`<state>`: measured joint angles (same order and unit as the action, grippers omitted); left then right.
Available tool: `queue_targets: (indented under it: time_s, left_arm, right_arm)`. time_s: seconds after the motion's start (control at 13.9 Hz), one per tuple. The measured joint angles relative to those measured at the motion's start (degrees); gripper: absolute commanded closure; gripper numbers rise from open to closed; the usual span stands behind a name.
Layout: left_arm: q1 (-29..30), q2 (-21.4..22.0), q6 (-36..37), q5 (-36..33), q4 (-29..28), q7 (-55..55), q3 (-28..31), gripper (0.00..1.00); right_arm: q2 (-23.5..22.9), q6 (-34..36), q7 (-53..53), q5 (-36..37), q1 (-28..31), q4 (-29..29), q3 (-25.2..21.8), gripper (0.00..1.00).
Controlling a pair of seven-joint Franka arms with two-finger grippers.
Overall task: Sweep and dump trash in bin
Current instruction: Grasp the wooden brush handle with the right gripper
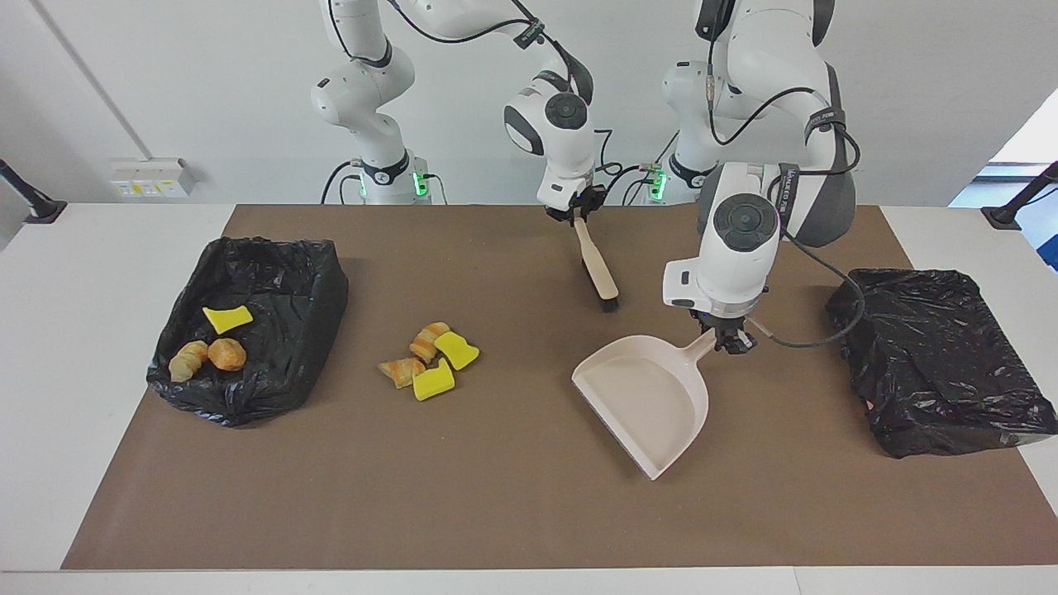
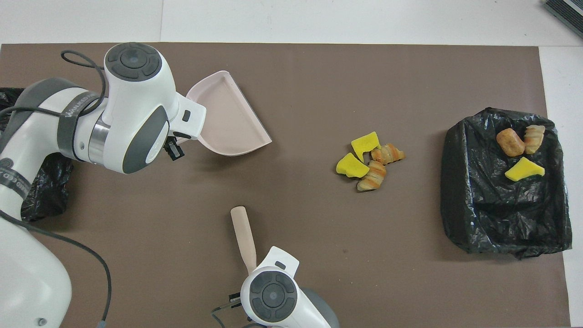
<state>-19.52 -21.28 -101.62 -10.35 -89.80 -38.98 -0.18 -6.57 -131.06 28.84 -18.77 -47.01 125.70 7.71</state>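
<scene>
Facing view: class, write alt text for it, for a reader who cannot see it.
Two white robot arms over a brown mat: the left gripper holds a pink dustpan by its handle, and the right gripper is shut on a brush. Four scraps of trash lie loose on the mat, beside a black-lined bin holding three more.
</scene>
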Motion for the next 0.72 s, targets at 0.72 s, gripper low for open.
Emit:
queue_targets:
  time_s: [0.72]
  left_arm:
    - [0.0, 0.2, -0.1, -1.4, -1.3, -4.6, -0.3, 1.00]
  right_arm:
    - [10.2, 8.1, -0.2, 3.4, 5.7, -0.9, -0.5, 1.00]
